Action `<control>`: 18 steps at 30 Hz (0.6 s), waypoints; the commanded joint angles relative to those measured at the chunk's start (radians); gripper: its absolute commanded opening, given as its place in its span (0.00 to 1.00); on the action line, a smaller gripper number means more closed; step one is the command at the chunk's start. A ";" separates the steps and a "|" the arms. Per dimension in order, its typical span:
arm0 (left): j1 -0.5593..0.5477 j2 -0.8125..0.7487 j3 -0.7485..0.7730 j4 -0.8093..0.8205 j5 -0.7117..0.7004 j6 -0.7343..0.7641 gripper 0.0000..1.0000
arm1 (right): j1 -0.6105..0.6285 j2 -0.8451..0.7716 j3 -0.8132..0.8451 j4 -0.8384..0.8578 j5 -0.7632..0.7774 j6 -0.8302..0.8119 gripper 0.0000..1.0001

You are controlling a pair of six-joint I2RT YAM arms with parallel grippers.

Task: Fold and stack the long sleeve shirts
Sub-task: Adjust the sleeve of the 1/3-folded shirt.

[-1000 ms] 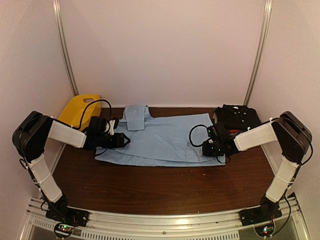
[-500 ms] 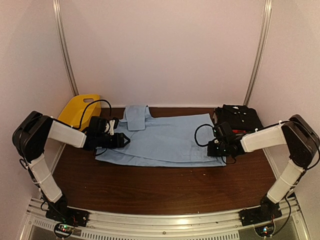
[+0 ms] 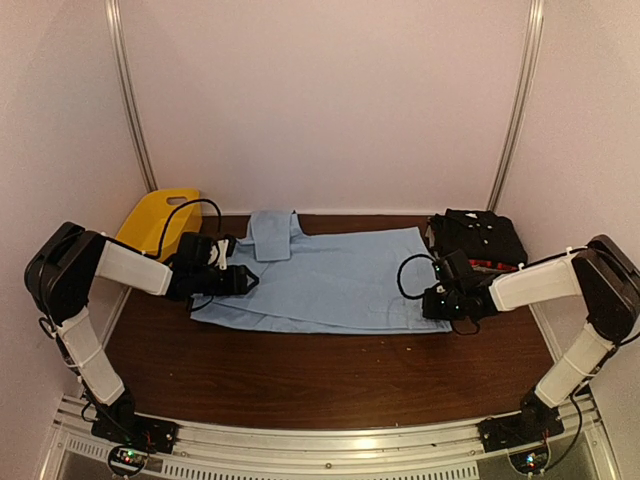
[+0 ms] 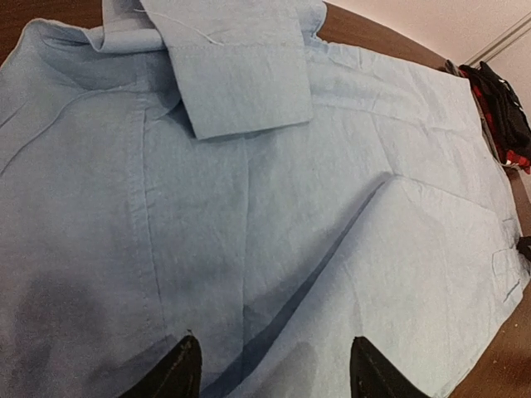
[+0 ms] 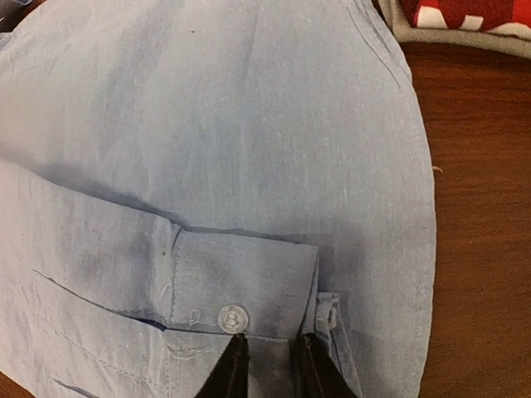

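Observation:
A light blue long sleeve shirt [image 3: 330,275] [image 4: 249,207] [image 5: 249,124] lies spread flat on the brown table [image 3: 320,370]. One sleeve [image 3: 270,232] [image 4: 236,75] is folded over its far left part. My left gripper [image 3: 248,280] [image 4: 278,373] hangs open over the shirt's left side, holding nothing. My right gripper [image 3: 432,300] [image 5: 272,369] is at the shirt's near right corner. Its jaws stand a narrow gap apart over the buttoned cuff [image 5: 241,278], which lies flat. A folded black shirt [image 3: 478,235] [image 4: 502,91] rests on a red-edged one [image 3: 490,264] [image 5: 465,12] at the back right.
A yellow plastic basket [image 3: 160,218] stands at the back left corner. Metal posts [image 3: 130,100] rise along the pale walls on both sides. Bare table shows in front of the shirt, and a strip [image 5: 481,207] lies to its right.
My right gripper has drawn back to the right, from over the shirt to its near right corner. The left arm and the shirt have stayed put.

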 commanded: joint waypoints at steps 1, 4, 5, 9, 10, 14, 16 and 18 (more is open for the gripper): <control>0.011 -0.005 -0.011 0.035 -0.015 0.023 0.62 | -0.006 -0.010 -0.009 0.014 -0.004 0.006 0.31; 0.011 -0.028 -0.015 0.045 -0.012 0.033 0.62 | -0.006 -0.052 -0.009 0.015 0.004 -0.004 0.42; 0.011 -0.040 -0.020 0.052 -0.008 0.037 0.62 | -0.006 -0.068 -0.011 0.015 0.002 -0.008 0.46; 0.009 -0.095 -0.060 0.113 0.043 0.047 0.62 | -0.004 -0.127 -0.024 0.014 -0.011 -0.020 0.55; 0.008 -0.107 -0.073 0.137 0.066 0.048 0.62 | -0.004 -0.138 -0.028 0.014 -0.018 -0.022 0.57; -0.023 -0.115 -0.085 0.190 0.171 0.059 0.61 | -0.001 -0.165 -0.044 0.047 -0.047 -0.032 0.59; -0.059 -0.091 -0.066 0.182 0.203 0.072 0.61 | -0.001 -0.168 -0.050 0.062 -0.071 -0.039 0.58; -0.084 -0.067 -0.058 0.183 0.221 0.075 0.60 | 0.000 -0.164 -0.055 0.083 -0.109 -0.050 0.58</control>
